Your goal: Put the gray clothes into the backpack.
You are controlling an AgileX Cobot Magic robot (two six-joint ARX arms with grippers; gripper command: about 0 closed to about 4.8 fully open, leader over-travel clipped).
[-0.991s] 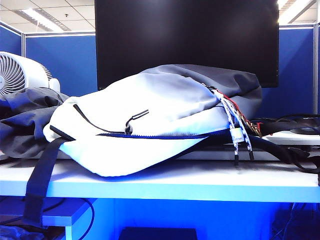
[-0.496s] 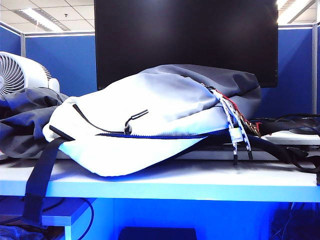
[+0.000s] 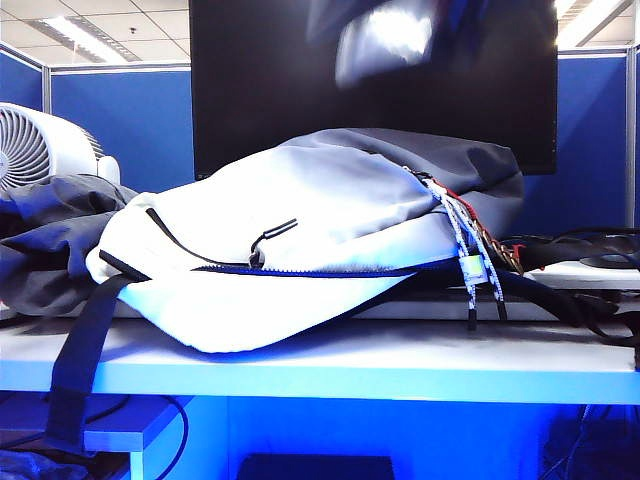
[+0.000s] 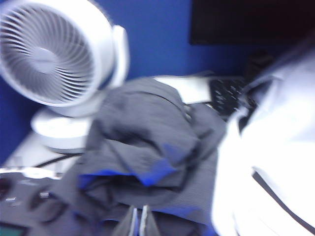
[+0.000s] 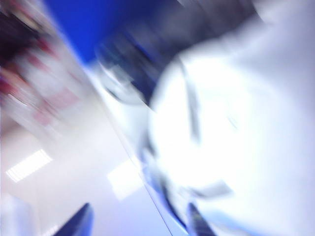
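Observation:
The backpack (image 3: pixel 300 220), white with a darker gray top panel, lies on its side across the table. The gray clothes (image 3: pixel 50 240) are heaped at its left end, beside the fan. In the left wrist view my left gripper (image 4: pixel 139 210) hangs shut and empty just above the gray clothes (image 4: pixel 147 137), with the backpack (image 4: pixel 275 162) beside them. The right wrist view is heavily blurred: my right gripper (image 5: pixel 139 216) is open, fingers wide apart, over the white backpack (image 5: pixel 236 123). A blurred arm (image 3: pixel 385 40) shows high in the exterior view; I cannot tell which arm.
A white fan (image 3: pixel 40 140) stands at the back left and a dark monitor (image 3: pixel 300 60) behind the backpack. Black straps and cables (image 3: pixel 580 250) lie at the right. One black strap (image 3: pixel 75 370) hangs over the table's front edge. A keyboard (image 4: pixel 226 93) lies behind the clothes.
A blurred arm has come into the top of the exterior view, in front of the monitor. The backpack and the gray clothes have not moved.

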